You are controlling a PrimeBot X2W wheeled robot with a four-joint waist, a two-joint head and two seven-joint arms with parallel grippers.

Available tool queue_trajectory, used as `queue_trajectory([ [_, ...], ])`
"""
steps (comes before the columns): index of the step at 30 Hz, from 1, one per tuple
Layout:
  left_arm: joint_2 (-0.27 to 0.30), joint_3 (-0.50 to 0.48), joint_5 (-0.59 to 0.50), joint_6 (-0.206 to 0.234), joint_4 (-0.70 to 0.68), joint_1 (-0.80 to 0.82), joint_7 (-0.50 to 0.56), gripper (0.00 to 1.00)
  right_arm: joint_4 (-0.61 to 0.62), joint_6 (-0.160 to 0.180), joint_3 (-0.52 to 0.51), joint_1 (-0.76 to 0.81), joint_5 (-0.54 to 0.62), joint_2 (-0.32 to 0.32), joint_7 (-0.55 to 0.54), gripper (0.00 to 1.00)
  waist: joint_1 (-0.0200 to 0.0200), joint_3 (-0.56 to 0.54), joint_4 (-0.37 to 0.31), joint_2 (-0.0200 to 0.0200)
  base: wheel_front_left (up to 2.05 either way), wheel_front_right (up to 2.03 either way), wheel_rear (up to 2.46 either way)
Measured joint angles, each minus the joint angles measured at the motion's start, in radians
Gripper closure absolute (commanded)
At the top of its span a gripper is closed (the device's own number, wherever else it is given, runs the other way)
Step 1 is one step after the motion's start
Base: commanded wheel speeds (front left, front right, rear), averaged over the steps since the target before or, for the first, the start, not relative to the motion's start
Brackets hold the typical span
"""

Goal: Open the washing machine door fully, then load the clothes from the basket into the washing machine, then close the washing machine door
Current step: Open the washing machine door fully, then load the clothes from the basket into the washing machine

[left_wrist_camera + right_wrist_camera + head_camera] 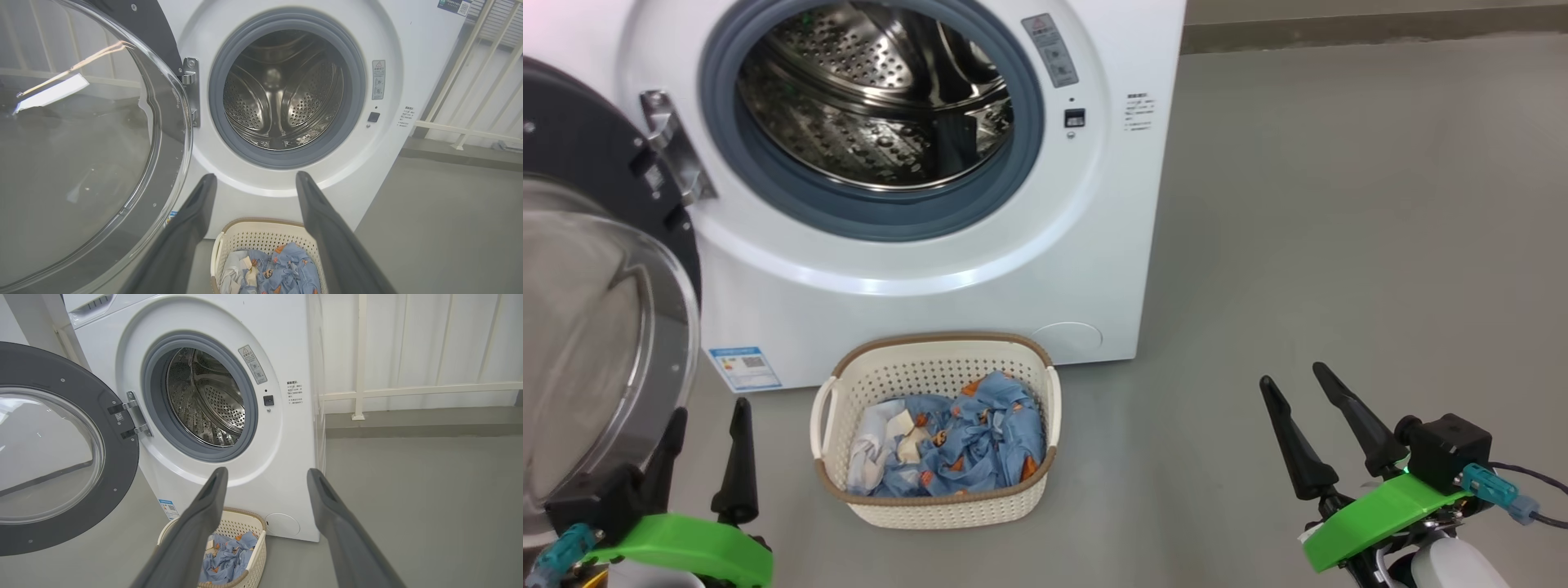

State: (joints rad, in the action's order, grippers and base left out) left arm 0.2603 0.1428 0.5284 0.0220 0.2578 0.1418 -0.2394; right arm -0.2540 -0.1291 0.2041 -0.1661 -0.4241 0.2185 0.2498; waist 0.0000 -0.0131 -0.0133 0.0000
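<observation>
– Steel drum is showing bare, and the washing machine door is hanging swung out at nine o'clock of the washing machine. I'm judging the opening step done.
– Agreed; loading is coming next. The clothes are lying heaped in the basket, which is sitting on the floor at six o'clock of the drum, close before the machine's front.
– And the tools?
– The left tool is hovering at eight o'clock of the basket, fingers spread, gripping nothing. The right tool is hanging at three o'clock, well apart, equally spread and empty.
– What is the next move asking for?
– I'm thinking one tool is needing to dip into the basket, pinch a fold of blue fabric, and carry it up to twelve o'clock, over the grey gasket, without snagging the rim.
</observation>
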Motion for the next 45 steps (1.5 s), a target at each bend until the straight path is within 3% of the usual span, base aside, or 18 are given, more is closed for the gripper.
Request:
queue_trajectory([
  [12,-0.018,-0.007,0.006,-0.002,-0.019,-0.034,-0.009,0.0,0.014,0.0,-0.016,0.0,0.0,0.018,0.0,0.0,0.0,0.002,-0.05,0.0,0.0,0.0,0.0],
  [45,-0.032,-0.013,-0.013,-0.035,-0.03,-0.046,-0.012,0.0,0.016,0.0,-0.025,0.0,0.008,0.025,0.0,0.0,0.0,-0.005,-0.044,0.0,0.0,0.0,0.0],
])
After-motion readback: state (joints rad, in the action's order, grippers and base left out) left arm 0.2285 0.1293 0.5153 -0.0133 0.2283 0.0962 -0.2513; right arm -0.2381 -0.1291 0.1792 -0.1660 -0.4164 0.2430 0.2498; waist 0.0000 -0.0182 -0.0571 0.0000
